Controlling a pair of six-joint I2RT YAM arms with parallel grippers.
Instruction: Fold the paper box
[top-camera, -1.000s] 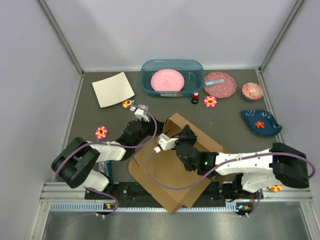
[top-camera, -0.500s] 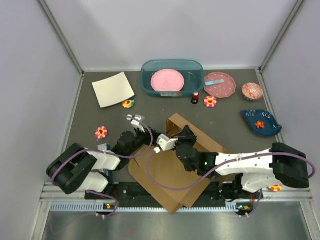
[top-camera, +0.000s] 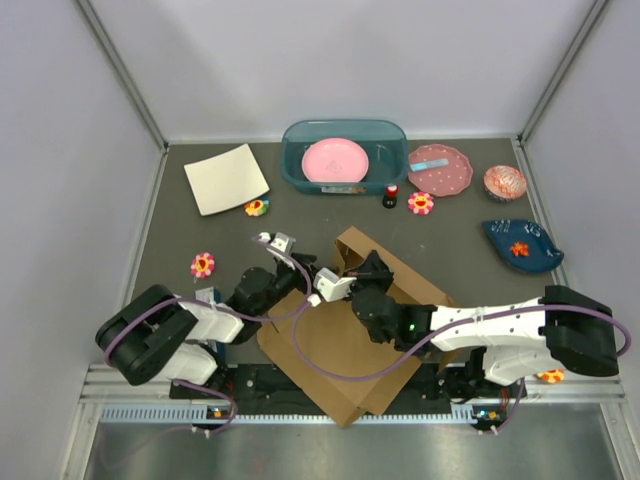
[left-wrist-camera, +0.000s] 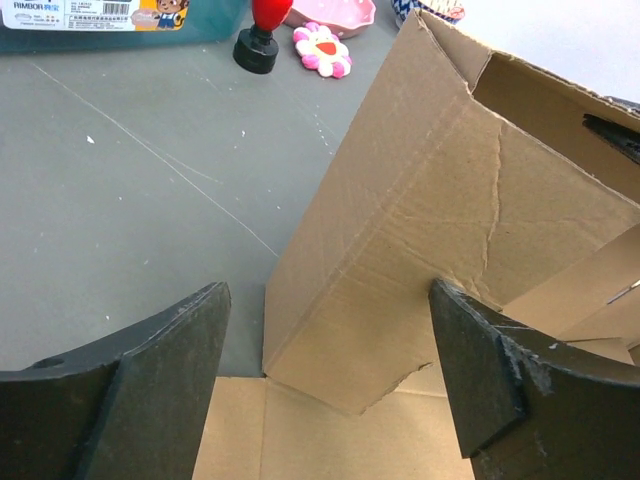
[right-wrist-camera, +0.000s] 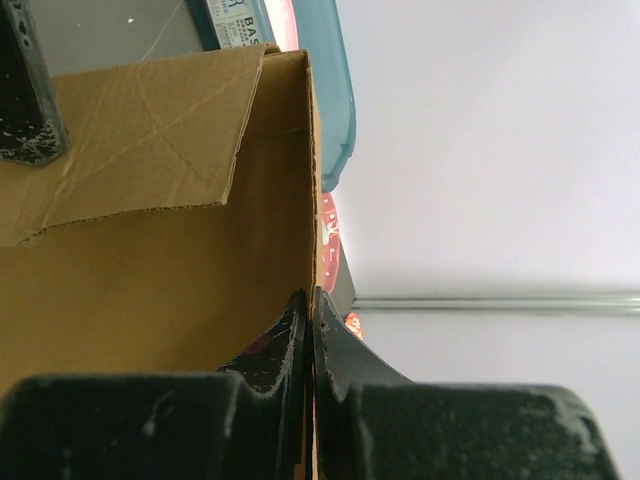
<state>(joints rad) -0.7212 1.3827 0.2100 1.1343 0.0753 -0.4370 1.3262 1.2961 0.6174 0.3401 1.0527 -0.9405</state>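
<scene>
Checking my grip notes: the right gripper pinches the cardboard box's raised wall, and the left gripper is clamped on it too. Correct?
No: the left gripper is open, fingers wide apart, gripping nothing, per the left wrist view. The right gripper does pinch the raised wall of the box.

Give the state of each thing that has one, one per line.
paper box: partly folded, one wall raised, the rest flat.
right tool: shut on the raised wall's edge.
left tool: open, holding nothing.
teal bin: lidless, pink plate inside.
cream sheet: lying flat.
</scene>
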